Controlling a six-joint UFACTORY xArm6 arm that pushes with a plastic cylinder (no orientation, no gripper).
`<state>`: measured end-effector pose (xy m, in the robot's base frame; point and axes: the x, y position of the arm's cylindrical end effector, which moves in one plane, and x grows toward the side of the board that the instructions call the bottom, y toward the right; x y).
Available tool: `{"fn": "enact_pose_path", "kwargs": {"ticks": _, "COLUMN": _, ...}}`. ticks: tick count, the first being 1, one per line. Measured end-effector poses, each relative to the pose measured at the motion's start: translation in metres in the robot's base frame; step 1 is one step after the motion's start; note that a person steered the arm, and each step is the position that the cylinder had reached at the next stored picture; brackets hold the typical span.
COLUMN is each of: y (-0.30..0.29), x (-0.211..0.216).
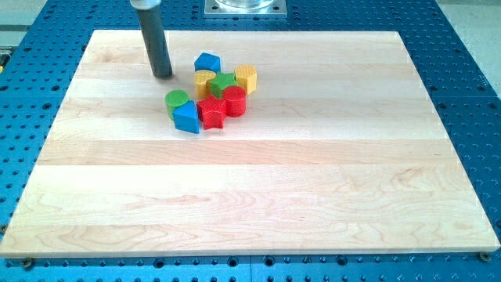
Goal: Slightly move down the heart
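Approaching: my tip [163, 75] is hovering near the wooden desk's [313, 196] top edge, left of the yellow plastic heart block [204, 78]; no claw is fitted. Next: reaching above it.

Eight small blocks sit on one wooden board [313, 180], all clustered just to the view's right of my tip [163, 76]. By colour: two blue blocks [207, 62] [187, 117], two yellow blocks [246, 77] [203, 79], two green blocks [177, 99] [221, 84], and two red blocks [211, 112] [235, 100].
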<state>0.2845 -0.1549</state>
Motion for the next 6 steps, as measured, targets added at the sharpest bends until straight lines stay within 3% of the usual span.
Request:
{"fn": "enact_pose_path", "kwargs": {"ticks": 1, "y": 0.031, "x": -0.026}}
{"fn": "enact_pose_path", "kwargs": {"ticks": 3, "y": 0.061, "x": 0.051}}
{"fn": "enact_pose_path", "kwargs": {"ticks": 5, "y": 0.076, "x": 0.060}}
{"fn": "enact_pose_path", "kwargs": {"ticks": 6, "y": 0.054, "x": 0.053}}
